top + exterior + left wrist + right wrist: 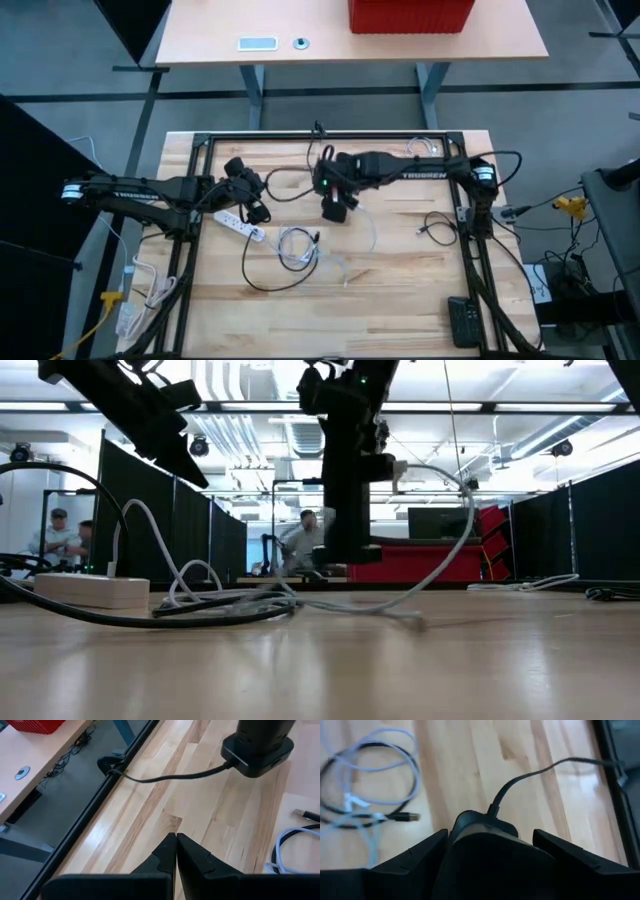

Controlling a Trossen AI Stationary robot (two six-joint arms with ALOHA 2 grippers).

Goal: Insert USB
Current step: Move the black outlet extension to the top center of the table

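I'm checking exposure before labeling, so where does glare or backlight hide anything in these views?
Low view: ceiling lights turn the right arm into a silhouette, and the tabletop shows sheen. Right wrist view: glare streaks the wood beyond the black adapter in the right claw. Left wrist view: even light, shut left claw clear. High view: even, nothing hidden.
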